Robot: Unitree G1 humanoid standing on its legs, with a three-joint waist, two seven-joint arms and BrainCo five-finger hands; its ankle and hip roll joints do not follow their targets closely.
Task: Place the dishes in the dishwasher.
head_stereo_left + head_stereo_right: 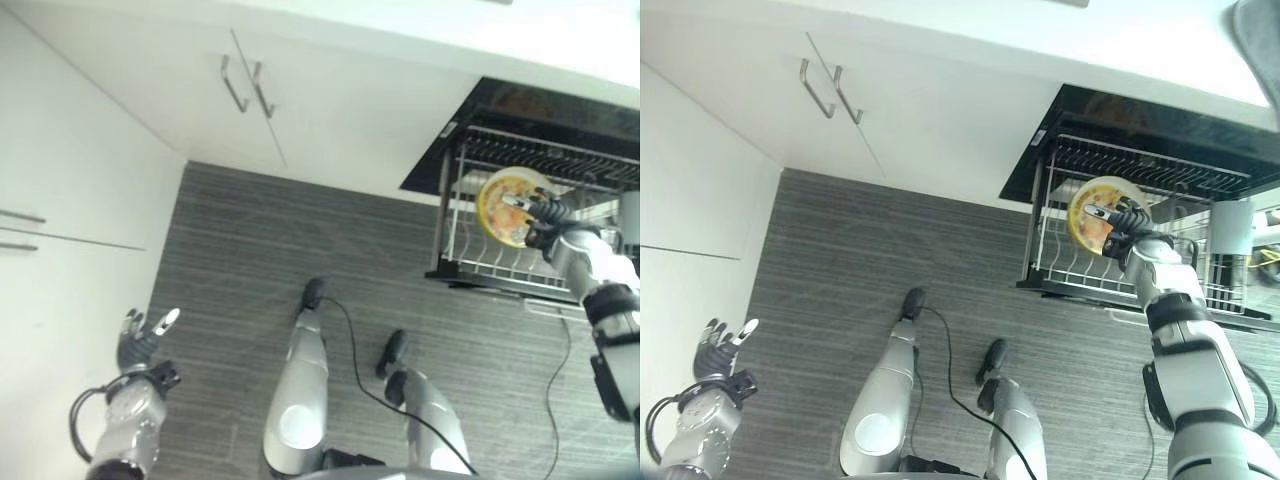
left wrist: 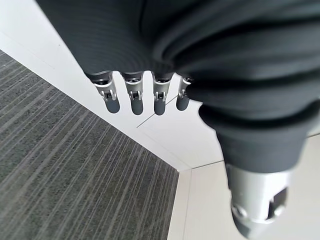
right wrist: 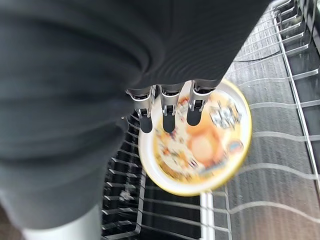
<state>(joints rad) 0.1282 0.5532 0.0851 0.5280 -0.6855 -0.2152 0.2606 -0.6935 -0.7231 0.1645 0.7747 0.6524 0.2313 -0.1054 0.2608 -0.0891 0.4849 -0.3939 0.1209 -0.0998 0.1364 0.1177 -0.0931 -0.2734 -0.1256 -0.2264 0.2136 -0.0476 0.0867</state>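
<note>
A yellow-rimmed plate (image 1: 503, 207) with a colourful picture on its face rests in the pulled-out wire rack (image 1: 478, 266) of the dishwasher. My right hand (image 1: 548, 222) is open over the plate (image 3: 210, 150), its fingers (image 3: 169, 114) lying across the face near the rim and the thumb in view above it. The rack's wire tines (image 3: 280, 150) run just beyond the plate. My left hand (image 1: 140, 345) hangs open and holding nothing at the lower left, its fingers (image 2: 135, 99) straight above the floor.
The dishwasher's dark open cavity (image 1: 560, 112) sits under a white counter. White cabinet doors with metal handles (image 1: 246, 84) stand at the back, and a further white cabinet front (image 1: 60, 200) lines the left. A grey cup (image 1: 1233, 228) stands in the rack's right part.
</note>
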